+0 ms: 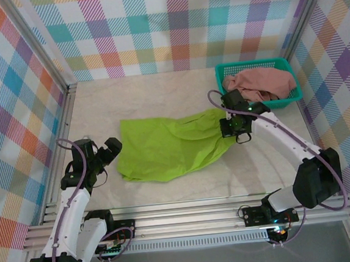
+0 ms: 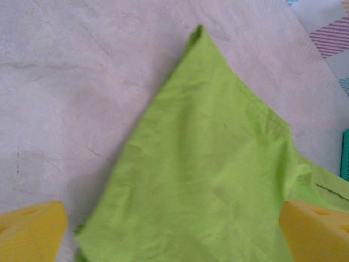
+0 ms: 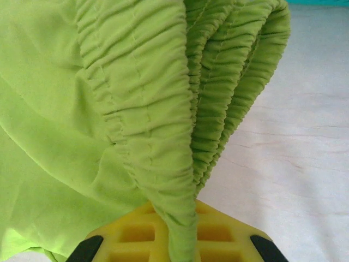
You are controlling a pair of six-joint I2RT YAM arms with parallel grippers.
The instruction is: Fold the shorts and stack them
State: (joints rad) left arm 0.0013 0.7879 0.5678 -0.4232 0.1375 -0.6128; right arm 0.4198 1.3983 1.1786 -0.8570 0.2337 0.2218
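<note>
Green shorts (image 1: pixel 164 147) lie spread — right gripper (image 1: pixel 235 127) pinches their waistband (image 3: pixel 163 136), left gripper (image 1: pixel 111 147) gapes wide.

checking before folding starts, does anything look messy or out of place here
The pink shorts sit crumpled in the teal basket, heaped above its rim. The green shorts lie wrinkled and askew on the table, waistband bunched in the shut right hand. Nothing looks damaged.

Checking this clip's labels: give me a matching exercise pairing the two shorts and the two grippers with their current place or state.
1. lime green cloth shorts
2. salmon pink cloth shorts
3. left gripper
4. right gripper

A. shut on a gathered waistband
B. in the teal plastic basket
C. open, holding nothing
D. lying across the pale table

Pairs: 1-D; 2-B; 3-C; 4-A
</note>
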